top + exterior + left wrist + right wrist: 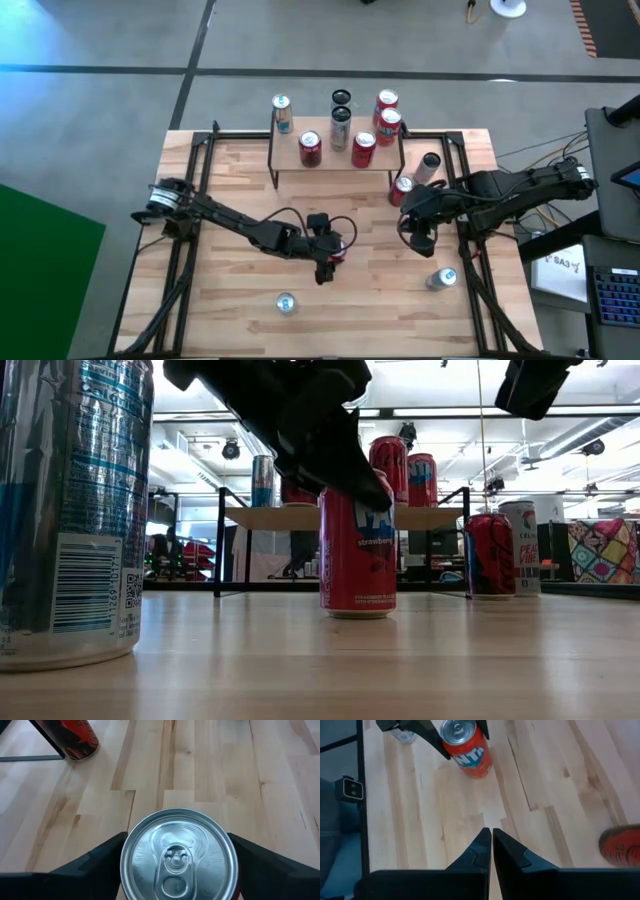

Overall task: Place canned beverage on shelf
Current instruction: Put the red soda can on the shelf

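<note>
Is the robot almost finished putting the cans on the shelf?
Partly. Several cans already stand on the shelf. The left gripper is around a red strawberry can that is on the table, not lifted yet. Other cans wait on the table, like the silver can.

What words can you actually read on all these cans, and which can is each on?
"strawberry": red can under the left hand, low view.
"NTA", first letters hidden: same can, right wrist view.
"PEA", cut off: pale can at right.
Blue can: barcode and small print, unreadable.
Shelf cans: unreadable.
</note>
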### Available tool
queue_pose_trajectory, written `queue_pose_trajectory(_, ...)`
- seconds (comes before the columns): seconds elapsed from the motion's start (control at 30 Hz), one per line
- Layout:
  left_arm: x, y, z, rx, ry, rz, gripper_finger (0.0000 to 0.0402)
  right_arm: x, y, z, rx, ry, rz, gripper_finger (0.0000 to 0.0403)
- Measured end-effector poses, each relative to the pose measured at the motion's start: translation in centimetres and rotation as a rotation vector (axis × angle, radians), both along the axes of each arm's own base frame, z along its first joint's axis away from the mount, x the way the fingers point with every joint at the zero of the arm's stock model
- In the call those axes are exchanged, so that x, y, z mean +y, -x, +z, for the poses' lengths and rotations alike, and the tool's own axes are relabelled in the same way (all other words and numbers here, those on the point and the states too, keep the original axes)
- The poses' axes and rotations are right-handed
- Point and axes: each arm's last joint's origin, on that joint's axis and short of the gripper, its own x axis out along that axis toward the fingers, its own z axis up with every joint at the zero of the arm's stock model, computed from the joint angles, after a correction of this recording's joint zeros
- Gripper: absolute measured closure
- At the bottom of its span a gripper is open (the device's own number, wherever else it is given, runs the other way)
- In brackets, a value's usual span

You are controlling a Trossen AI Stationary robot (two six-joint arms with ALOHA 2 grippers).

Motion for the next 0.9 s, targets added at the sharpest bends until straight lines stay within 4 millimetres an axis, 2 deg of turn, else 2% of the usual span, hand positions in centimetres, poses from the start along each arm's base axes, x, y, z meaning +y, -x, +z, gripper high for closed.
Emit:
queue_pose_trajectory(0.13,0.0,0.0,0.1,0.0,-0.003,0.0,0.0114,0.1,-0.3,-0.4,-0.029,0.011,0.021,0.0394)
queue_pose_trajectory(0.27,0.0,0.1,0.8,0.0,-0.032,-0.027,0.0114,0.2,-1.1,-1.6,-0.103,0.039,0.071,0.0394)
queue_pose_trajectory(0.47,0.3,1.3,5.0,-0.106,-0.065,-0.068,0.0114,0.4,-2.5,-3.6,-0.288,0.116,0.161,0.0394)
queue_pose_trajectory(0.6,0.5,2.8,7.8,-0.158,-0.094,-0.102,0.0114,0.3,-3.1,-4.6,-0.41,0.223,0.153,0.0394)
queue_pose_trajectory(0.77,0.8,4.8,11.0,-0.213,-0.108,-0.139,0.0114,0.4,-3.9,-4.0,-0.533,0.282,0.175,0.0394)
queue_pose_trajectory(0.9,1.0,5.6,12.1,-0.245,-0.103,-0.166,0.0114,0.7,-4.9,-3.6,-0.634,0.3,0.187,0.0391)
